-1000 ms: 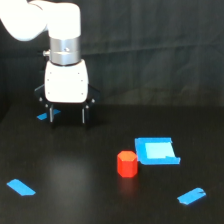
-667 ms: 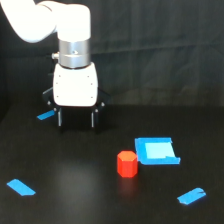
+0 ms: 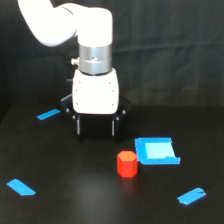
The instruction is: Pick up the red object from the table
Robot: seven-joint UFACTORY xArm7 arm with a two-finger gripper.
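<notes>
The red object (image 3: 127,164), a stubby matte block with faceted sides, stands upright on the black table (image 3: 65,205). A blue square tray (image 3: 156,150) with a paler centre lies just beside the block, on the exterior view's right. The gripper (image 3: 95,134) hangs above and behind the block, fingers spread apart, holding nothing. Its dark fingertips blur into the black backdrop.

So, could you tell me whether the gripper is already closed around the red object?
No, the gripper hangs open, up and toward the exterior view's left of the red object, which sits untouched on the table.
</notes>
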